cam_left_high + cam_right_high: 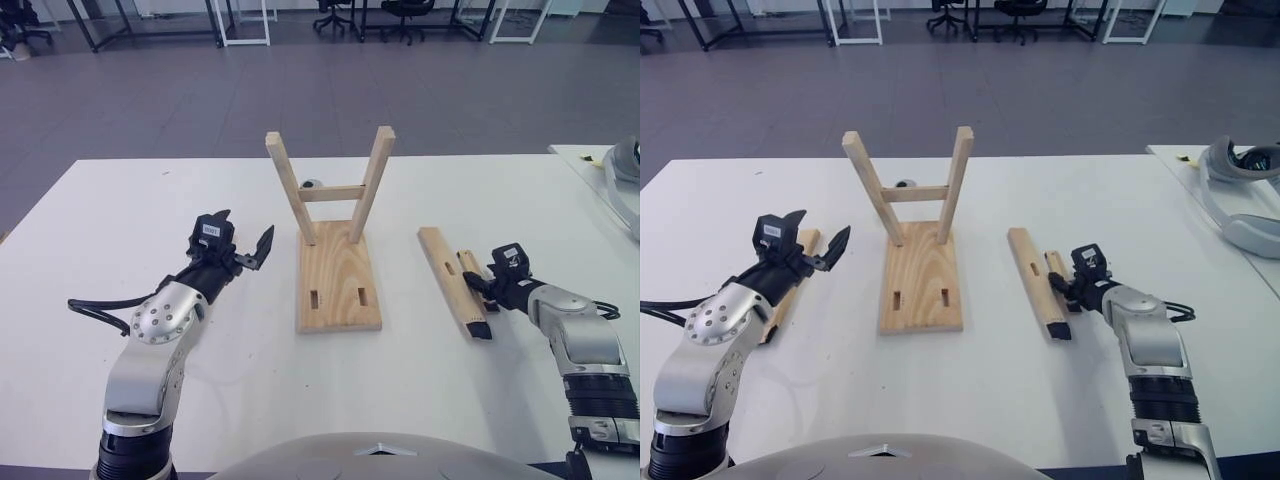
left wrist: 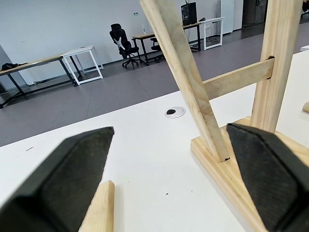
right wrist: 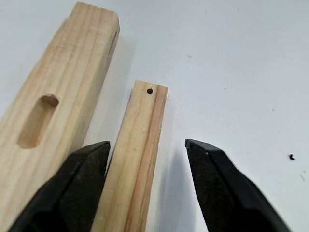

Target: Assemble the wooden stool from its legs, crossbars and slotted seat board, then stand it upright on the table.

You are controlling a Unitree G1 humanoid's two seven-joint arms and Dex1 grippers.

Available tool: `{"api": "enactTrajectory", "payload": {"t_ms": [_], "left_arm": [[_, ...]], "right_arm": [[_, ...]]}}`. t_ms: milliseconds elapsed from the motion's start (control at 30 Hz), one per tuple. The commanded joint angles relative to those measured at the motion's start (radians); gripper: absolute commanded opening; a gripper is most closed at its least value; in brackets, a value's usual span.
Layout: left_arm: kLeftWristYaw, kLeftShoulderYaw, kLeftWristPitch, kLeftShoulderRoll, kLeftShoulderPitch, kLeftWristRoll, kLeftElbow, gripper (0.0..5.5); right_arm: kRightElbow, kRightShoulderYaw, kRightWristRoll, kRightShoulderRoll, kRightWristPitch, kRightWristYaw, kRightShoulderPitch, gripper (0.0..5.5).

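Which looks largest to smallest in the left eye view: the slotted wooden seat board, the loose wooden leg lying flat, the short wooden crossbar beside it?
1. Slotted wooden seat board
2. Loose wooden leg
3. Short wooden crossbar, partly hidden by the right gripper

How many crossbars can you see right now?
2. One crossbar joins the two upright legs on the seat board; the other crossbar lies flat inside the open right gripper, beside a loose leg. Others may be hidden.

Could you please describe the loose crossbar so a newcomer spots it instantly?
Start at the seat board at the table's centre. To its right lies a thick slotted leg; the crossbar is the thinner stick beyond it, between the right gripper's open fingers.
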Motion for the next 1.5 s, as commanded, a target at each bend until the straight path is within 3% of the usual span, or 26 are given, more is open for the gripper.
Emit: {"api": "enactTrajectory", "payload": {"t_ms": [33, 67, 333, 500, 667, 833, 1000, 1100, 1267, 1500], "left_arm": [[0.005, -0.019, 0.035, 0.010, -0.020, 0.001, -0.020, 4.31], [0.007, -0.022, 0.040, 0.009, -0.020, 0.002, -0.024, 4.31], [0.029, -0.039, 0.070, -0.017, -0.055, -0.007, -0.049, 4.31], [0.046, 0.015, 0.108, -0.070, -0.123, -0.074, -0.064, 4.31], [0.068, 0.180, 0.189, -0.180, -0.276, -0.370, -0.069, 4.31], [0.139, 0.285, 0.273, -0.158, -0.417, -0.712, -0.106, 4.31], [0.263, 0.238, 0.286, -0.136, -0.511, -0.857, -0.120, 4.31], [0.313, 0.222, 0.264, -0.128, -0.511, -0.917, -0.118, 4.31], [0.392, 0.245, 0.178, -0.118, -0.479, -1.077, -0.114, 3.39], [0.438, 0.178, 0.116, -0.079, -0.420, -1.099, -0.111, 2.10]], "right_arm": [[-0.018, 0.005, 0.011, -0.002, 0.032, -0.001, 0.013, 2.92], [-0.022, 0.012, 0.016, -0.006, 0.046, 0.009, 0.021, 2.92], [-0.008, -0.004, 0.024, 0.023, 0.054, -0.049, 0.017, 1.40], [-0.004, -0.030, 0.032, 0.066, -0.056, -0.111, -0.077, 1.32], [-0.072, -0.035, 0.077, 0.139, -0.301, -0.143, -0.368, 1.32], [-0.319, 0.088, 0.168, 0.197, -0.346, -0.050, -0.542, 1.32], [-0.463, 0.336, 0.160, 0.220, -0.340, 0.069, -0.533, 1.32], [-0.474, 0.384, 0.146, 0.228, -0.360, 0.093, -0.515, 1.32], [-0.465, 0.378, 0.138, 0.245, -0.385, 0.083, -0.510, 1.32], [-0.460, 0.380, 0.120, 0.263, -0.403, 0.075, -0.512, 1.32]]}}
